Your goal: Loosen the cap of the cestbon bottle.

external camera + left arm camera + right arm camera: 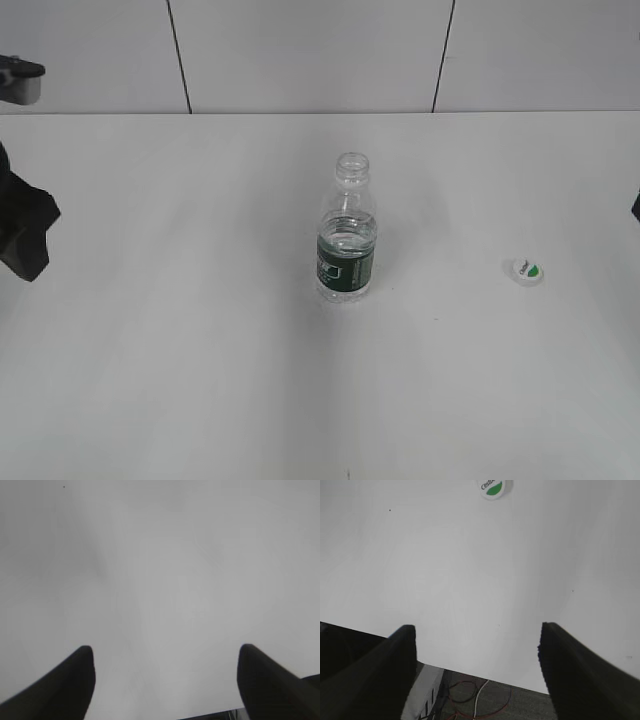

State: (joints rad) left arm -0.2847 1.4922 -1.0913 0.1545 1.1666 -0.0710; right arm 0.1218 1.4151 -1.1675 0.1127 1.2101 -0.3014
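The cestbon bottle (348, 232) is standing upright near the middle of the white worktop (200, 380), with its neck open and bare at the top. Water is filling it to about the upper edge of its dark green label band. The cap (526, 269) is lying flat on the worktop well apart from the bottle, off to the right side of the exterior view, with its green half-circle mark facing up.

The left end effector (165, 680) is hanging over a bare stretch of worktop with its two dark fingers (65, 685) spread wide, pinching nothing. In the exterior view a dark shape at the far left edge is probably part of that arm, though too little of it is showing to be sure.

The right end effector (475, 672) is hanging above the near edge of the worktop, its fingers (570, 675) likewise spread wide and holding nothing. In the right wrist view the cap (493, 487) is showing at the top edge, partly cut off, well ahead of the fingertips and not touching them. Below the worktop's edge, red and white cables (475, 700) are lying on the floor (520, 705).
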